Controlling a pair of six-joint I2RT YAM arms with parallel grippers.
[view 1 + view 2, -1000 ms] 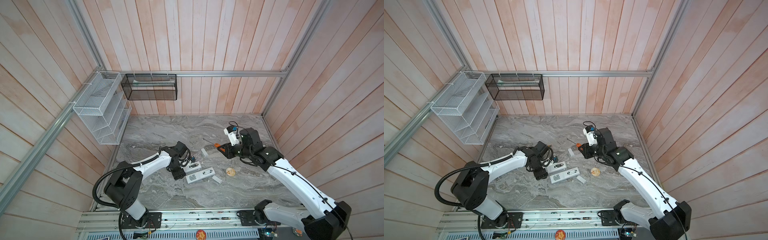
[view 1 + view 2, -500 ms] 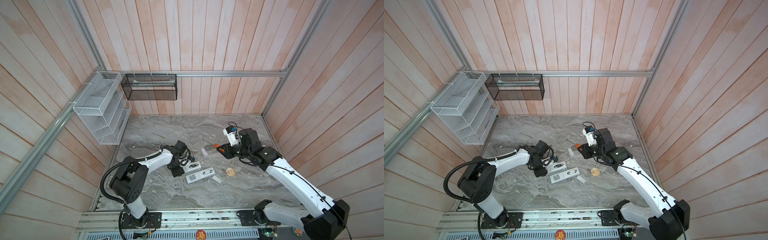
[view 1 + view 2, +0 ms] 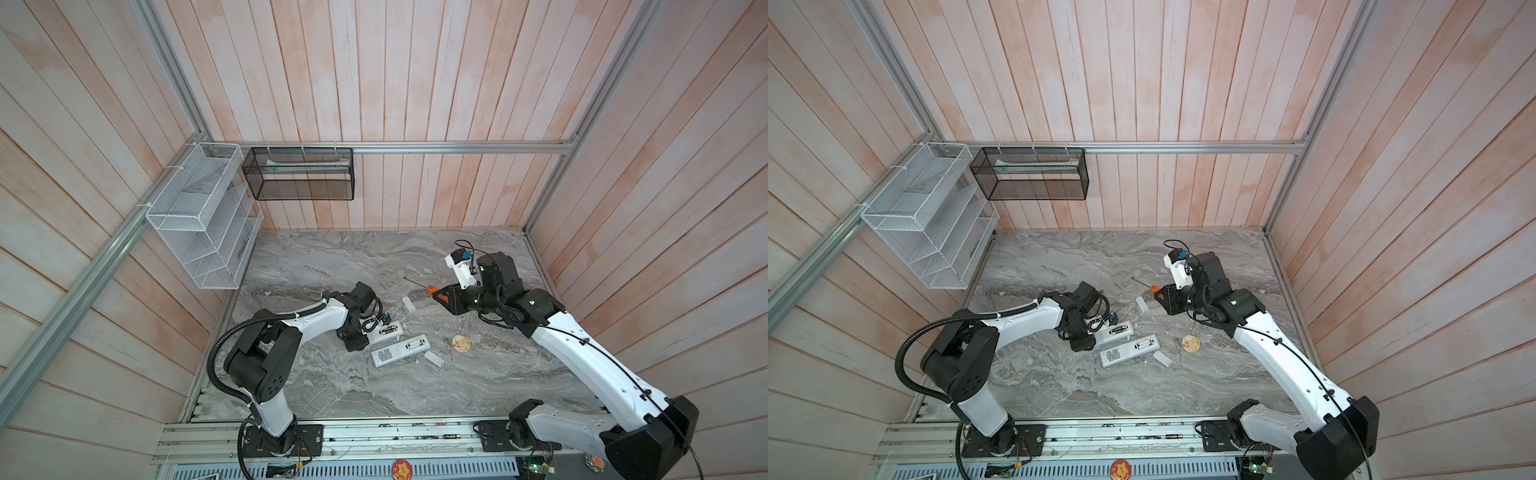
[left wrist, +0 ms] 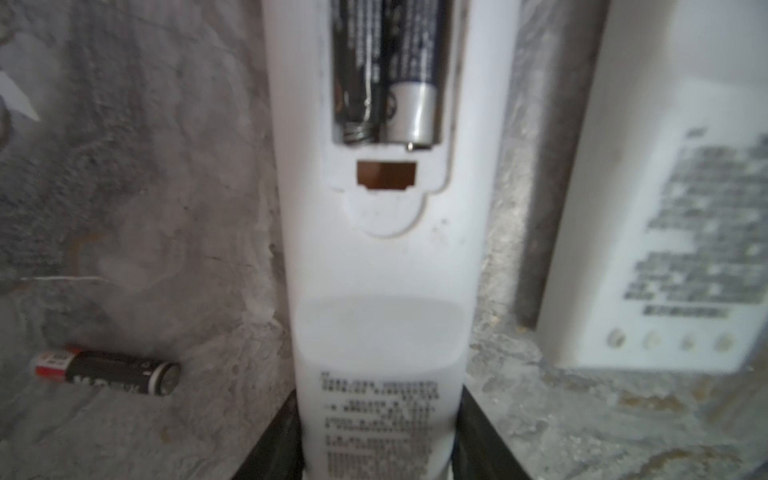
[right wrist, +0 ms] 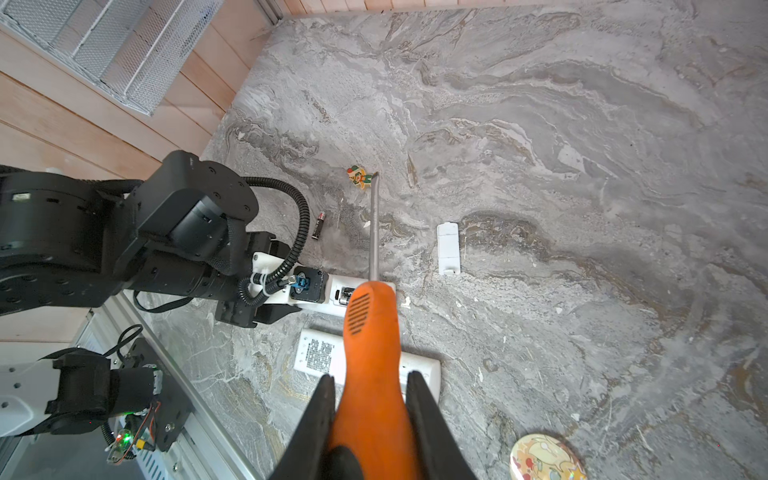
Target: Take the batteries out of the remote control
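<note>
Two batteries (image 4: 386,83) are seen in the open compartment of the remote control (image 4: 382,257), whose end is flanked by the left gripper (image 4: 378,457) (whether clamped cannot be told), a third battery (image 4: 108,372) is seen on the table (image 5: 582,166) beside it, and the screwdriver (image 5: 370,332) is clamped in the right gripper (image 5: 370,399).

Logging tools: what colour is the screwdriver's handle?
Orange; the screwdriver handle shows best in the right wrist view.

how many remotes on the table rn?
2 remotes. One lies between the jaws of the left gripper, bay open, batteries inside. The other lies loose beside it, label up. None appears hidden.
</note>
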